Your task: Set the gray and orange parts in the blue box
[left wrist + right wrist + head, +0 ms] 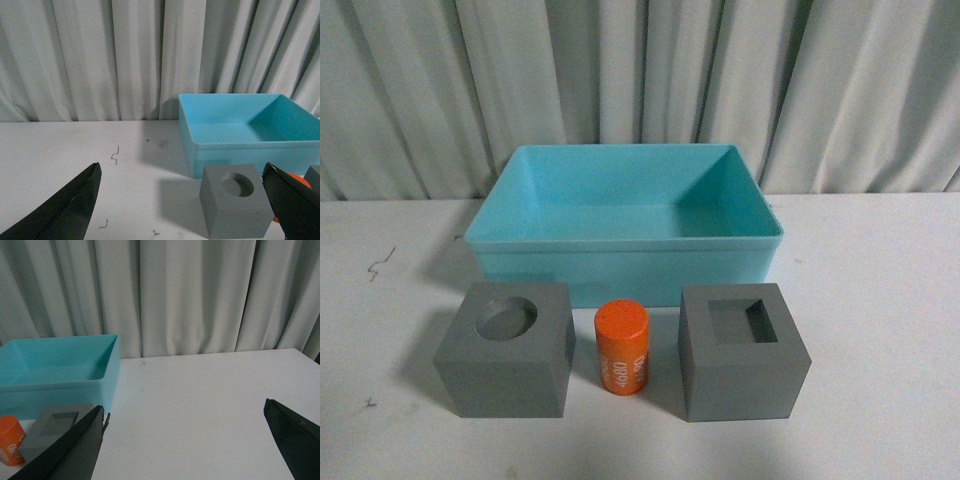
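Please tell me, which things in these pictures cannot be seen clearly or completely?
Orange cylinder: front view, white digits too small and sideways to read surely.
Cube with square recess: right wrist view, lower part hidden by a finger of the right gripper.
Blue box: front view, near wall hides the nearest strip of floor.
Both arms: outside the front view.
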Controlling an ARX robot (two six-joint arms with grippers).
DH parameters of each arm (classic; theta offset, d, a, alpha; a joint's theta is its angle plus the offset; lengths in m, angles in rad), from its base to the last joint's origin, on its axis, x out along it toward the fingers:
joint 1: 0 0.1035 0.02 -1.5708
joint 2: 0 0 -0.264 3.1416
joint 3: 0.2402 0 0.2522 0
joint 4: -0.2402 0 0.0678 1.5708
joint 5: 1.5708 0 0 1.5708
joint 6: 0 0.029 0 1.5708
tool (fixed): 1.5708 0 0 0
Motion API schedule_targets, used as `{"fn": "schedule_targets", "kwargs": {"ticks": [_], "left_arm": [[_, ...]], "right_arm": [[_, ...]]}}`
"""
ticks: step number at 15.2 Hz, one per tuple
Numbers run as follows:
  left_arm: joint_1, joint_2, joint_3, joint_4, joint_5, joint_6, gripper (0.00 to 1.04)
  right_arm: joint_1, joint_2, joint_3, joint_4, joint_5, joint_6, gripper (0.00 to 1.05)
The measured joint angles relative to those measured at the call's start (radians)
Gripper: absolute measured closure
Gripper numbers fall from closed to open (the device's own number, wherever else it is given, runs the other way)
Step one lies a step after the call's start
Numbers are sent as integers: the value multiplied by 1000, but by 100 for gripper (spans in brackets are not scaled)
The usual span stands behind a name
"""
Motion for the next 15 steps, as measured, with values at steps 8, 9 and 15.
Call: {"fn": "schedule_targets", "kwargs": {"ticks": [8, 9, 15], "left_arm": [[0, 0, 0, 0, 0, 0, 7], [0, 0, 0, 0, 0, 0, 7], [0, 0, 0, 0, 0, 0, 7]], "right_arm": [[0, 0, 0, 0, 0, 0, 6], [0, 0, 0, 0, 0, 0, 6], [0, 0, 0, 0, 0, 0, 6]]}}
